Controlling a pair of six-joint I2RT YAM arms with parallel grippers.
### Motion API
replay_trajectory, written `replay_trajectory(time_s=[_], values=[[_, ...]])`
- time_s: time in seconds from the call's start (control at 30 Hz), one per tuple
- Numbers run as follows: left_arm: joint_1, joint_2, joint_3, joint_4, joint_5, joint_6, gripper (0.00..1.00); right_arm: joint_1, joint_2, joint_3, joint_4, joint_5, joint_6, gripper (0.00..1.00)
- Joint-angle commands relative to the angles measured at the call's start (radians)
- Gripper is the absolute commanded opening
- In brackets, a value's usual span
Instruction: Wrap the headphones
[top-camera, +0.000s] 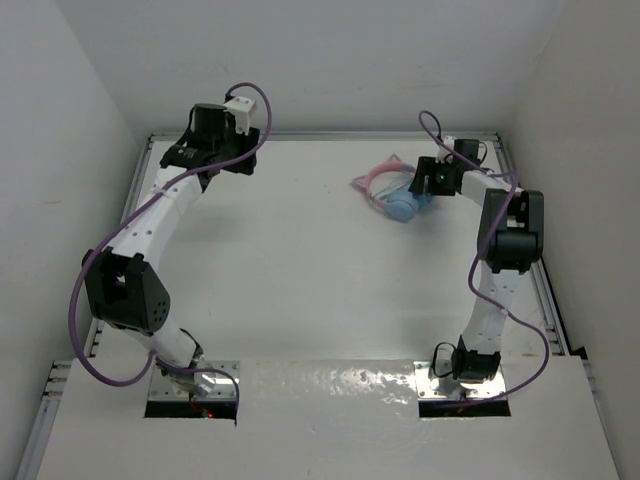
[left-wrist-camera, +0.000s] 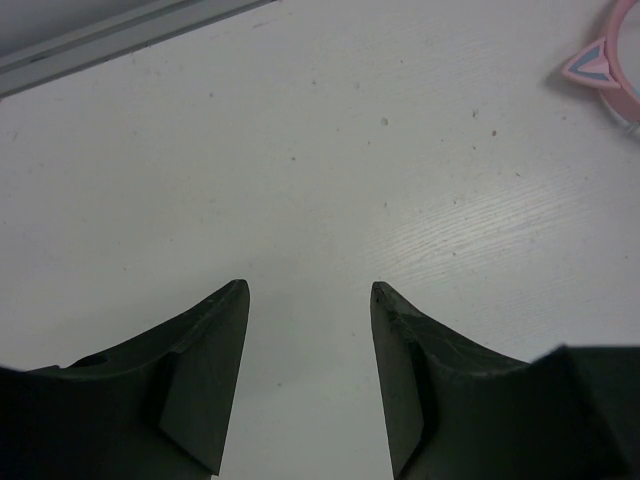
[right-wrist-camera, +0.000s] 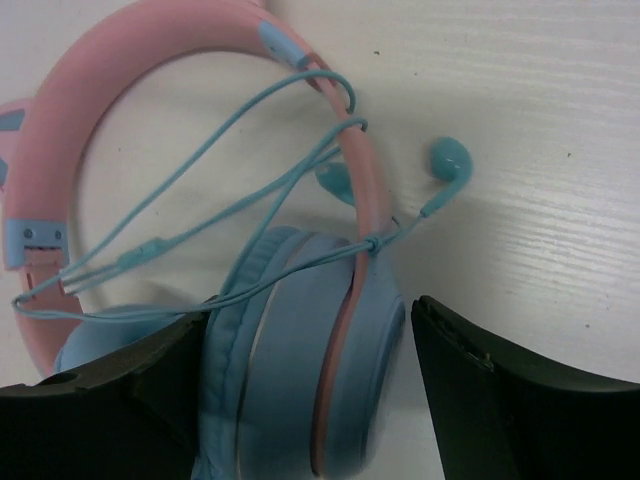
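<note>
Headphones (top-camera: 392, 195) lie flat on table (top-camera: 300, 260). R gripper (right-wrist-camera: 308, 320): fingers spread, straddling one of headphones' ear cups (right-wrist-camera: 290, 390). Cord (right-wrist-camera: 200, 190) looped loosely across pink headband (right-wrist-camera: 90, 90). L gripper (left-wrist-camera: 310, 290): fingers spread, above table, well apart to headphones' left.

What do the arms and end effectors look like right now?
White links with black joints on the left arm and right arm; a purple cable loops along each. The left end effector and right end effector have two dark wedge-shaped fingers each.
</note>
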Motion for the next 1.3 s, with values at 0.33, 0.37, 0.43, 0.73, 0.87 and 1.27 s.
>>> replay_trajectory(time_s=[0.33, 0.37, 0.43, 0.73, 0.87, 1.27], values=[[0.014, -0.010, 0.001, 0.024, 0.010, 0.009, 0.50, -0.010, -0.140, 0.119, -0.225, -0.151, -0.131, 0.99], [0.014, -0.010, 0.001, 0.024, 0.012, 0.009, 0.50, -0.011, -0.146, 0.121, -0.219, -0.148, -0.125, 0.99], [0.015, -0.011, 0.001, 0.024, 0.010, 0.007, 0.50, -0.013, -0.167, 0.133, -0.198, -0.144, -0.088, 0.99], [0.030, -0.039, -0.014, -0.021, -0.077, -0.014, 0.49, -0.216, -0.331, 0.043, -0.124, -0.069, 0.260, 0.99], [0.116, -0.071, -0.092, -0.039, -0.061, -0.059, 0.49, -0.333, -0.442, -0.117, -0.127, 0.044, 0.405, 0.99], [0.250, -0.192, -0.406, -0.116, -0.229, -0.148, 0.47, -0.364, -0.596, -0.223, -0.423, 0.473, 0.363, 0.99]])
